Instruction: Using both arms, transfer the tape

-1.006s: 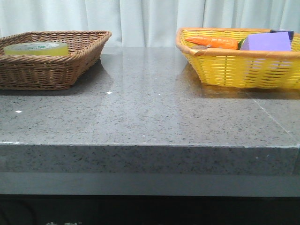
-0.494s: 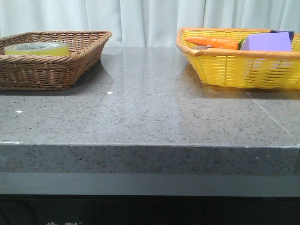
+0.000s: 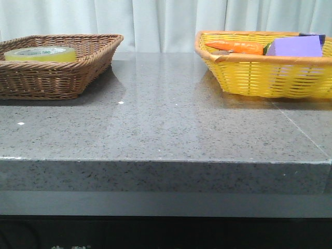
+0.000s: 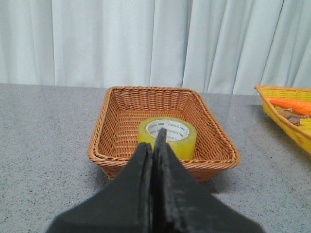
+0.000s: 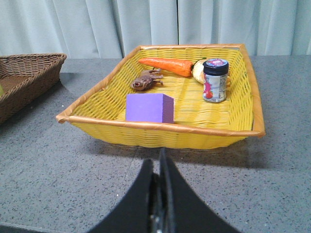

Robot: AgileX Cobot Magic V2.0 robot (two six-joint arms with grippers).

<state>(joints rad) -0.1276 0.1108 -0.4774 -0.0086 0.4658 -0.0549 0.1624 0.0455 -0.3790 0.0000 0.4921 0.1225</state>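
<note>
The tape (image 3: 40, 53), a yellow roll with a white core and green lettering, lies flat in the brown wicker basket (image 3: 78, 65) at the far left of the table. In the left wrist view the tape (image 4: 176, 138) sits just beyond my left gripper (image 4: 155, 143), whose black fingers are pressed together and hold nothing. My right gripper (image 5: 159, 162) is shut and empty, over the grey table in front of the yellow basket (image 5: 165, 131). Neither gripper shows in the front view.
The yellow basket (image 3: 259, 72) at the far right holds a purple block (image 5: 148, 108), an orange carrot (image 5: 165, 66), a small dark jar (image 5: 215, 80) and a brown toy (image 5: 145, 80). White curtains hang behind the grey stone table (image 3: 166, 129).
</note>
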